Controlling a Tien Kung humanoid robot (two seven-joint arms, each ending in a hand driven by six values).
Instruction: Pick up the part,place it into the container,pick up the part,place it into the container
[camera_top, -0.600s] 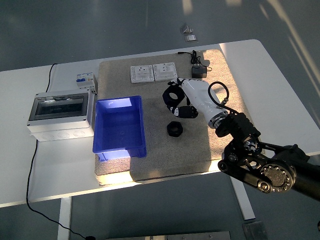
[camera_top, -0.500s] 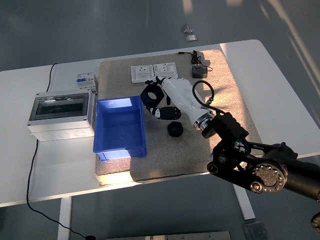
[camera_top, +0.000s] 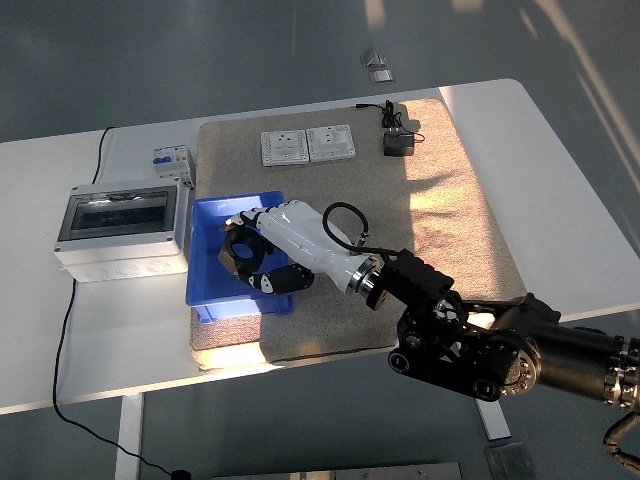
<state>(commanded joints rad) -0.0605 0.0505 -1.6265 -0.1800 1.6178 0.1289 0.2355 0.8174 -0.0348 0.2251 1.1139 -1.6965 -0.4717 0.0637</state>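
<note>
Black housing of my right arm (camera_top: 470, 350) fills the nearest part of the view, reaching in from the lower right across the front edge of the grey mat (camera_top: 440, 240). At its end the white right hand (camera_top: 262, 255) is curled around a black ring-shaped part (camera_top: 240, 250), which sits between thumb and fingers and hangs over the interior of the blue container (camera_top: 215, 300), directly beneath the hand. I judge this to be the release stage of a placement. The second part should lie on the mat behind and to the right of the hand, but my forearm covers that area and I cannot confirm its position. Risk one: the ring is held off its centre, so it may roll or catch on a finger when the grip opens, and tip against the container wall on the wrist side. Risk two: the wrist lies low over the container's right rim, and a careless withdrawal could drag the container across the mat, or sweep the hidden part. To the left of the hand stands a grey distribution box (camera_top: 122, 225) with a breaker (camera_top: 172, 162) beyond it; a leftward overshoot could strike them. Farther off, past the hand, two white socket plates (camera_top: 308, 145) and a black adapter (camera_top: 398, 145) lie well apart from the work. My left arm is not visible.
</note>
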